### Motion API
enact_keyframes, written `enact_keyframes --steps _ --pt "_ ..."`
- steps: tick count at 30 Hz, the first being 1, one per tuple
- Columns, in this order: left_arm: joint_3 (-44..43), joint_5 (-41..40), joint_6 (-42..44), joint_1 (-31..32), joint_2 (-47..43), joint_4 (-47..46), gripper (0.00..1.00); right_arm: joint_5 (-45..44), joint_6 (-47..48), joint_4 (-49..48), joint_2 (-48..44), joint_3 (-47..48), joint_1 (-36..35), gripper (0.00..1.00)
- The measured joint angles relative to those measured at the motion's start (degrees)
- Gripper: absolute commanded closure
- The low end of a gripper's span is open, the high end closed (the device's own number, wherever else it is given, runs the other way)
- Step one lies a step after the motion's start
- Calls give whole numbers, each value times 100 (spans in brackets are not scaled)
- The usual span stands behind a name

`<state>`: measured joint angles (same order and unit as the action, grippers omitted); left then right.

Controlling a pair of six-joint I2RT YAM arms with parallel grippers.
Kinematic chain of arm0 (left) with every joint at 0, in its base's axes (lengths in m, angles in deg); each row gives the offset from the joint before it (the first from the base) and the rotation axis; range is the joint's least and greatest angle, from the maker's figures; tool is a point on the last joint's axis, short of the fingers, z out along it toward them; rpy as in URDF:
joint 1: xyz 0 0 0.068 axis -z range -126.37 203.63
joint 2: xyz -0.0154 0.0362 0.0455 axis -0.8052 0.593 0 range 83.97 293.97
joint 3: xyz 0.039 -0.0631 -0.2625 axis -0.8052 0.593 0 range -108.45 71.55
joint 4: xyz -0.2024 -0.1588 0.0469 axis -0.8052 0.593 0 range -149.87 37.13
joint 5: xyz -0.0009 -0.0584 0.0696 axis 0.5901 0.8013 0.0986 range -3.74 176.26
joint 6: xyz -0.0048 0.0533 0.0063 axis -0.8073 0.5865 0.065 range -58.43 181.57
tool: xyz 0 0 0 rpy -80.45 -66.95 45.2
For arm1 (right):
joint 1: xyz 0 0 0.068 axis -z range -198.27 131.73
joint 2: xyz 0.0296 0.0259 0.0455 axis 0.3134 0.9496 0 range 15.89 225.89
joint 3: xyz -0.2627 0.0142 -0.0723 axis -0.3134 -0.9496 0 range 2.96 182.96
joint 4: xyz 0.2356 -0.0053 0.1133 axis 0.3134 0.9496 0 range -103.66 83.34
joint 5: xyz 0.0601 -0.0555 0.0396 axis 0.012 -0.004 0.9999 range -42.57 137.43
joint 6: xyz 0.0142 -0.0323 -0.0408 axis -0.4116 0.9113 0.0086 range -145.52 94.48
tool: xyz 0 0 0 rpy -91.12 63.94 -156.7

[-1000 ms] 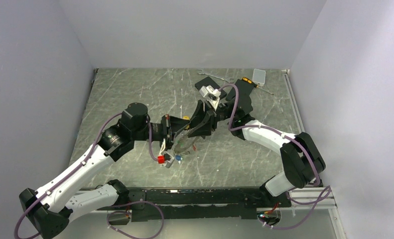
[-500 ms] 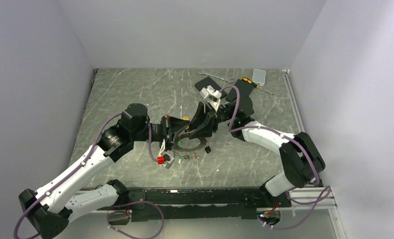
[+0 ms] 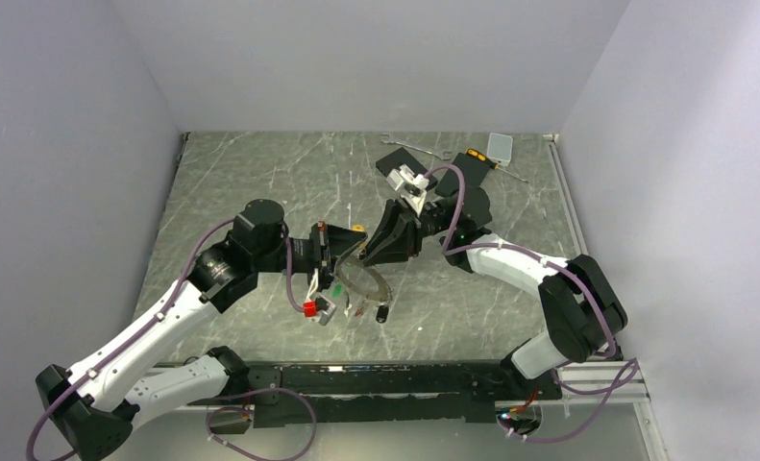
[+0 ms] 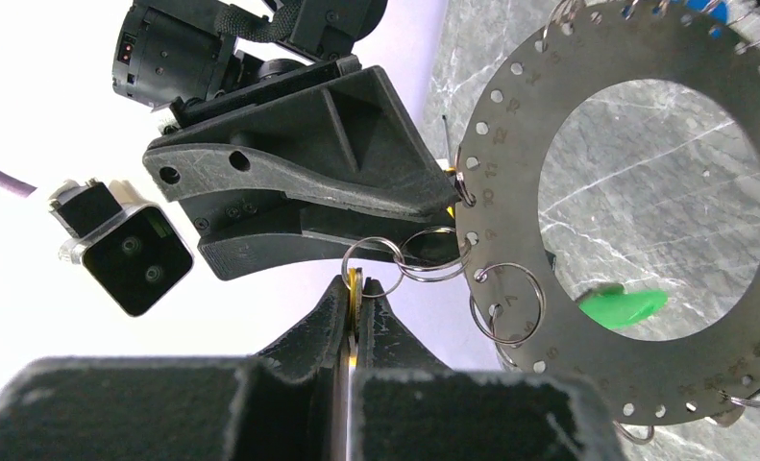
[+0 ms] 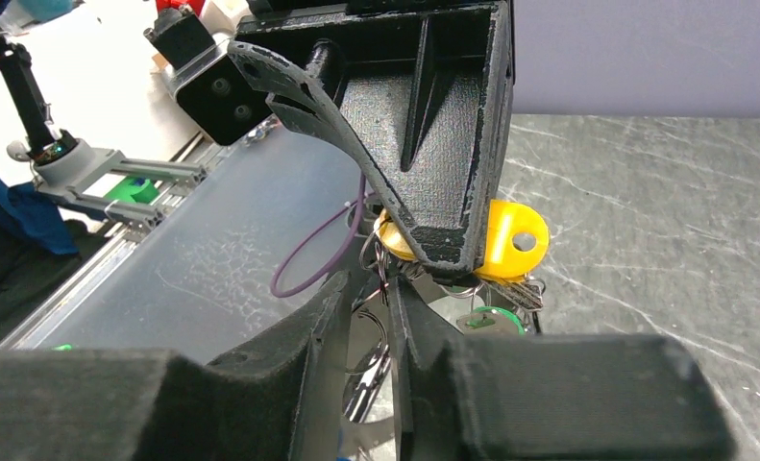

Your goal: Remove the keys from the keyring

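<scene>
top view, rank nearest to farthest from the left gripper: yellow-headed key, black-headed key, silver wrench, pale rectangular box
1. Yellow-headed key, pinched in the left gripper.
2. Black-headed key, slightly right of it, toward the bases.
3. Silver wrench, near the far edge.
4. Pale rectangular box, far right corner.

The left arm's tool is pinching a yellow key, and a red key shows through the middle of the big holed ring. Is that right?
One thing is off. The key showing through the middle of the big holed ring is green, not red; the left wrist view shows it. The left tool does pinch a yellow key.
</scene>
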<state>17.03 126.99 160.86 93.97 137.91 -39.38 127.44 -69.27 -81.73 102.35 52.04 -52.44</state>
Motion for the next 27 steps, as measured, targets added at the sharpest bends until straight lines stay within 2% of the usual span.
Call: enact_keyframes --steps 6,12,17,21,27 --pt "0 -13 -13 0 0 55 100 -59 188 249 -4 0 20 100" --pt "28 -229 -20 0 -33 125 100 -229 415 710 -22 0 153 100" --pt "221 -439 24 0 -264 122 100 -345 116 688 -22 0 234 100" --pt "393 -514 144 0 -446 118 100 -422 -457 306 52 0 260 100" --pt "542 -680 210 -2 -413 -59 100 -682 -2162 -1069 678 -50 323 100"
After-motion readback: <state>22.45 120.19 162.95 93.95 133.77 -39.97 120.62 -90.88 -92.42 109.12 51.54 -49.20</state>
